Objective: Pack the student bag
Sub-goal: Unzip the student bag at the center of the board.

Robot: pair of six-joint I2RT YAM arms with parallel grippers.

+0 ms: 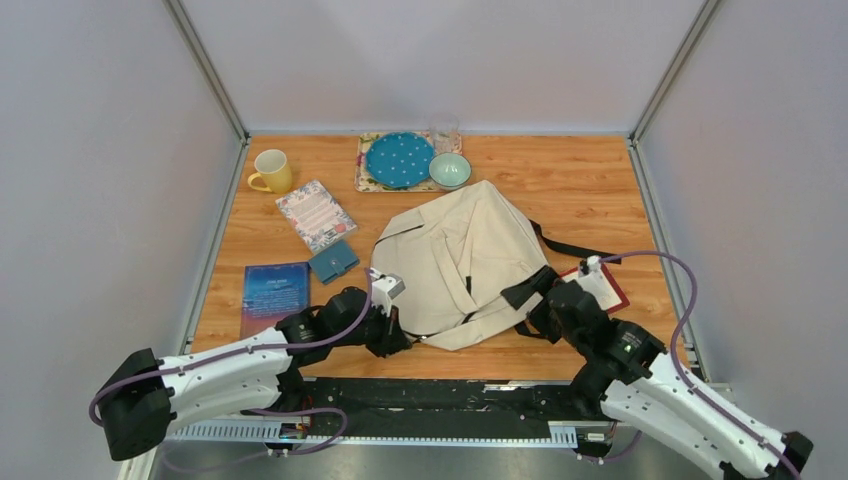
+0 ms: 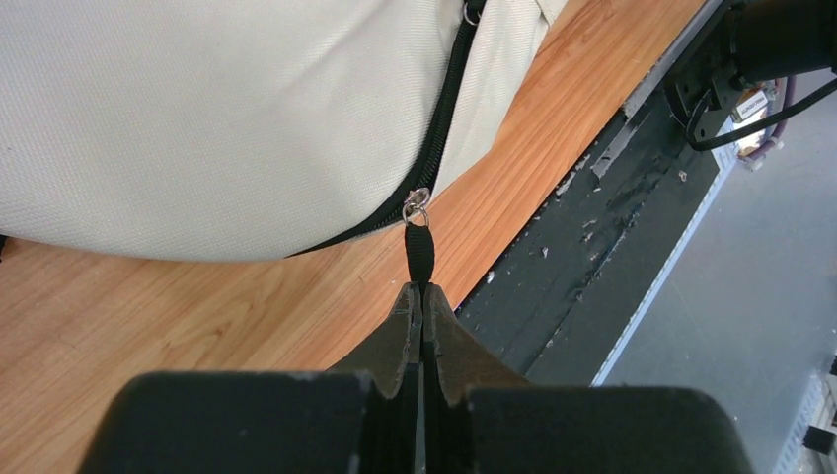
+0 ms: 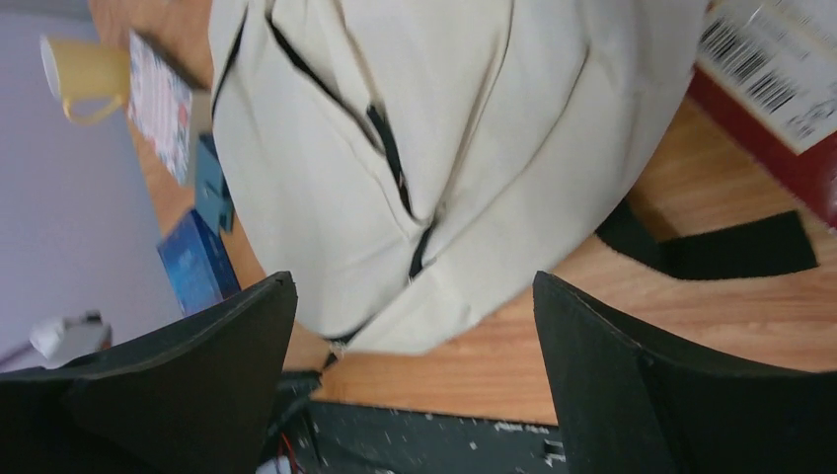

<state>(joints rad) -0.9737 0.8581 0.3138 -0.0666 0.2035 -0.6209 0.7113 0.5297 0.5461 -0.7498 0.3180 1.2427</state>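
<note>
The cream student bag [image 1: 465, 265] lies flat in the middle of the wooden table, zippers closed. It also shows in the left wrist view [image 2: 197, 118] and the right wrist view [image 3: 424, 148]. My left gripper [image 2: 422, 291] is at the bag's near left corner [image 1: 400, 335], shut on the black zipper pull strap [image 2: 419, 247] of the main zipper. My right gripper [image 3: 413, 286] is open and empty, hovering over the bag's near right edge [image 1: 530, 298], beside a black shoulder strap [image 3: 730, 247].
A blue book [image 1: 273, 293], a small teal pouch [image 1: 333, 261] and a floral notebook [image 1: 316, 215] lie left of the bag. A yellow mug [image 1: 271, 171], a dotted blue plate [image 1: 399, 159], a bowl [image 1: 450, 170] and a glass [image 1: 445, 135] stand at the back. A red book [image 1: 605, 287] lies at the right.
</note>
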